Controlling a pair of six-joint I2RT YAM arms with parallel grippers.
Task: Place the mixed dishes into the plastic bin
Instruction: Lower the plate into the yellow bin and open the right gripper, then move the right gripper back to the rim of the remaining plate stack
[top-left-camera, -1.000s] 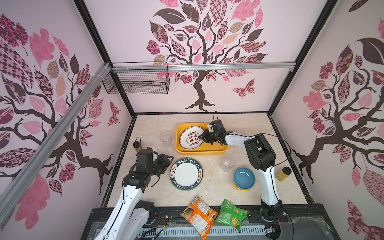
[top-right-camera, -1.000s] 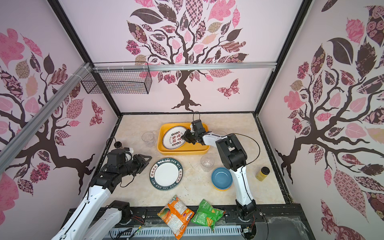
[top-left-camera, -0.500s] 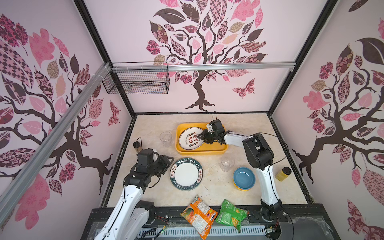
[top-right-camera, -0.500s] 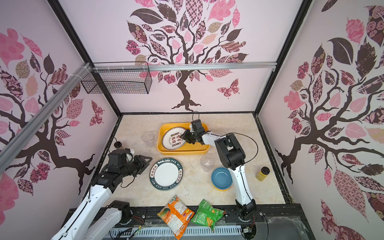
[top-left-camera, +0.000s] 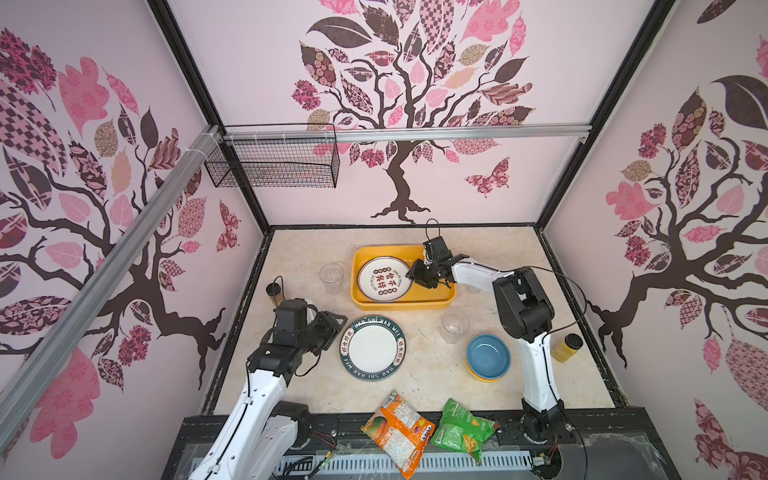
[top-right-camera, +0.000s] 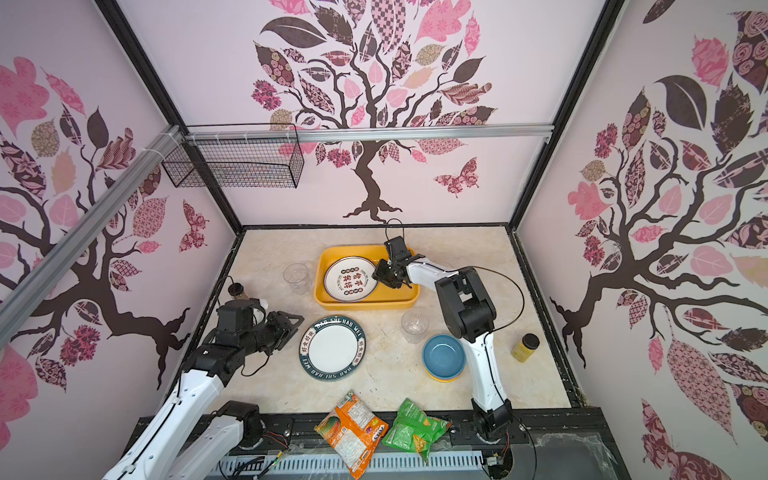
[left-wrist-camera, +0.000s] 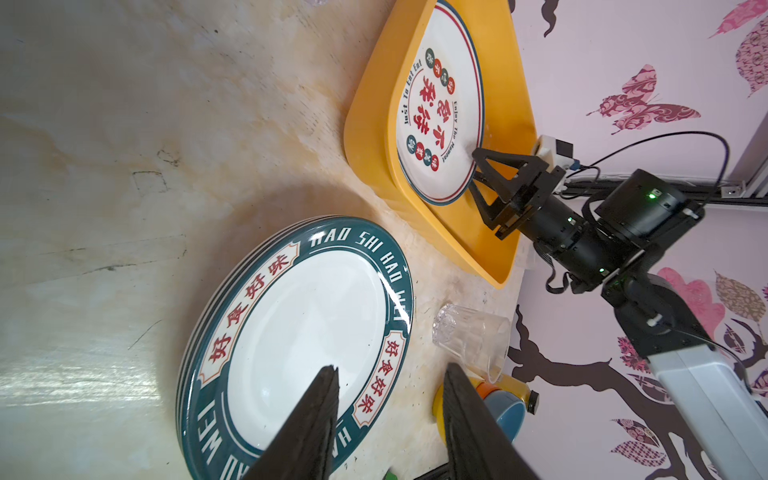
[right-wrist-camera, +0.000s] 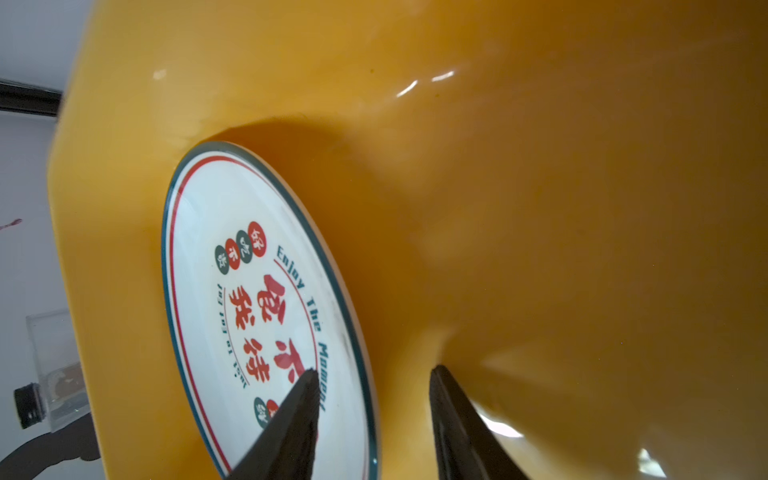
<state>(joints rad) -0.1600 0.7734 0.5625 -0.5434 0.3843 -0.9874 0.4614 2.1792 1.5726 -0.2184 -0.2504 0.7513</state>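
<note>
The yellow-orange plastic bin (top-left-camera: 441, 300) (top-right-camera: 365, 306) stands at the back middle of the table. In it lies a white plate with red characters (top-left-camera: 384, 279) (right-wrist-camera: 232, 291). My right gripper (top-left-camera: 412, 274) (right-wrist-camera: 374, 374) hangs open over that plate's right rim, one finger above the plate's face and one beyond its edge. A green-rimmed plate (top-left-camera: 372, 348) (left-wrist-camera: 299, 332) lies on the table in front of the bin. My left gripper (top-left-camera: 332, 328) (left-wrist-camera: 390, 370) is open and empty just left of it. Three clear cups (top-left-camera: 331, 277) (top-left-camera: 455, 327) and a blue bowl stacked on others (top-left-camera: 487, 357) stand on the table.
An orange snack bag (top-left-camera: 397, 432) and a green one (top-left-camera: 463, 428) lie at the front edge. A yellow jar (top-left-camera: 566, 347) stands at the right wall and a small dark-lidded jar (top-left-camera: 275, 291) at the left. A black wire basket (top-left-camera: 274, 162) hangs on the back left.
My right gripper has gone from shut on the red-character plate's rim to open, and the plate now rests in the bin. The left arm has barely moved.
</note>
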